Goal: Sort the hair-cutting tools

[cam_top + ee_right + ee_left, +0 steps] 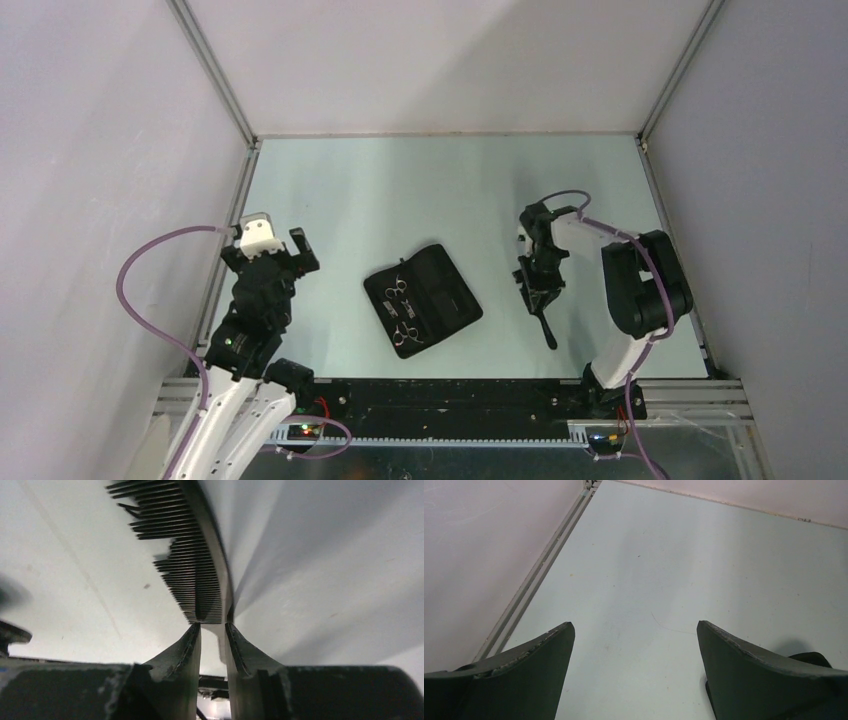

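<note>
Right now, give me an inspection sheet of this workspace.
surface: pale table, a few faint marks.
job's things: silver scissors and a second pair lie on the open black zip case; black comb is on the table under the right gripper.
clutter: nothing seen.
grippers: left gripper open, holding nothing; right gripper slightly open over the comb's end.
cables: purple cables loop from both arms.
surroundings: pale walls on three sides, metal frame rails.

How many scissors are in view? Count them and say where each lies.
2. The first scissors lies on the black case toward its far end; the second scissors lies toward its near end. Others might hide beneath.
</note>
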